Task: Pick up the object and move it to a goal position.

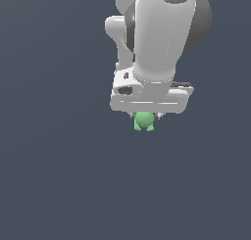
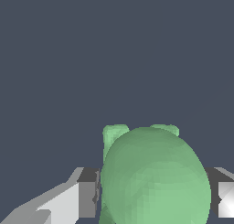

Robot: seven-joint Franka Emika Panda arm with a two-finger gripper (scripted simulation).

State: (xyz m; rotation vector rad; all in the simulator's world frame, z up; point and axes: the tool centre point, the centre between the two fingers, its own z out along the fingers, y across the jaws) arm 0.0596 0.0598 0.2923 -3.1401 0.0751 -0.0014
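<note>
step: grasp's on, your end effector [image 1: 145, 117] is clamped on the green object [image 1: 144, 121] | next: carry it to the goal, not visible here | spot: counter [image 1: 49, 185] edges out of frame

the green object [image 2: 155, 177] fills the whole gap between the jaws of the gripper [image 1: 145, 117], touching a pad [image 2: 87, 198] on each side. all around the jaws there is only plain dark floor [image 1: 54, 175], with nothing in the way.

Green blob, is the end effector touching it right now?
Touching. In the wrist view the green blob fills the space between the end effector fingers, its sides meeting both pads with no visible gap.
</note>
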